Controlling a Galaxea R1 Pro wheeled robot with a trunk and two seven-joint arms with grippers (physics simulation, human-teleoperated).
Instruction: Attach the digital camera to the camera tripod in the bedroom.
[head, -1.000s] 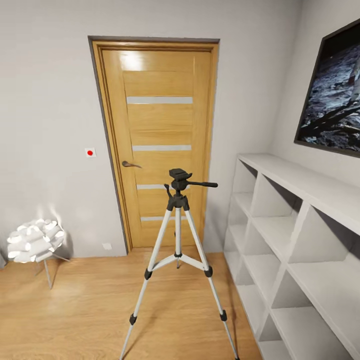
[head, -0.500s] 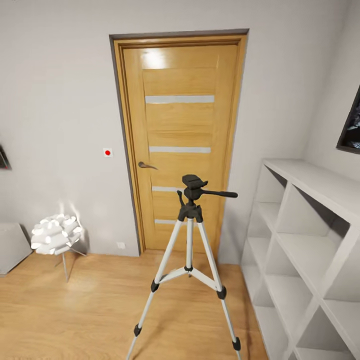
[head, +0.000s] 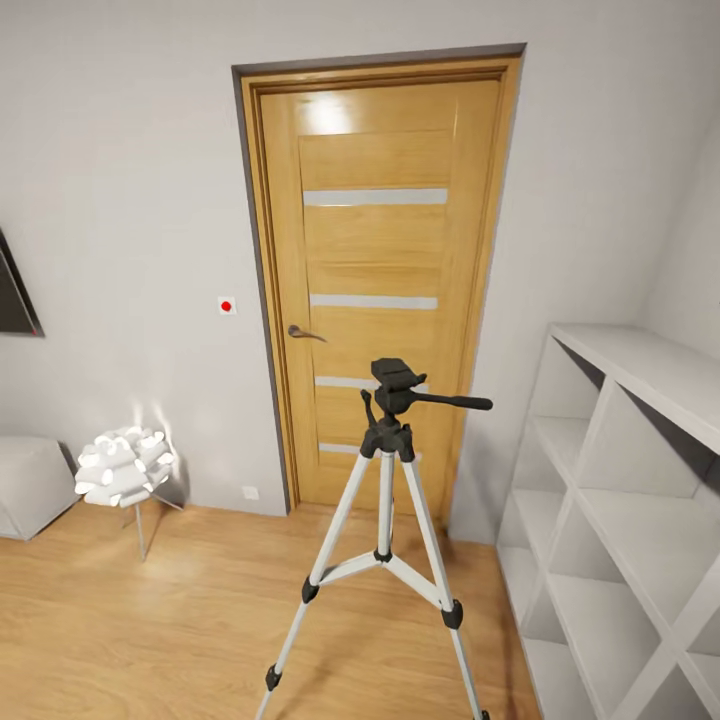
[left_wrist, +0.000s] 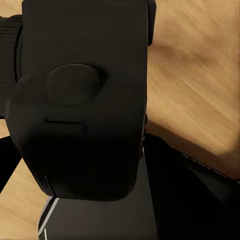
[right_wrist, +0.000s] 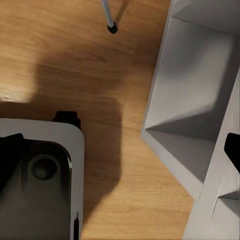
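The camera tripod (head: 386, 470) stands on the light wood floor in front of the oak door (head: 375, 250), silver legs spread, black head with its pan handle pointing right; nothing sits on the head. The matte black digital camera (left_wrist: 85, 100) sits very close in the left wrist view, with dark fingers (left_wrist: 180, 195) against its sides; my left gripper (left_wrist: 92, 175) is shut on it. In the right wrist view one black tripod foot (right_wrist: 112, 27) rests on the floor, and my right gripper (right_wrist: 120, 152) is open over bare planks with nothing between its tips.
White cube shelving (head: 620, 480) lines the right wall close to the tripod. A small white ball-shaped lamp (head: 122, 465) and a grey box (head: 25, 480) stand at the left wall. My grey base (right_wrist: 45, 190) is beside the shelving (right_wrist: 200, 100).
The head view has swung left and edged forward a little: the dark wall picture on the right has left the frame, and the lamp and left wall show more. The tripod itself has not moved.
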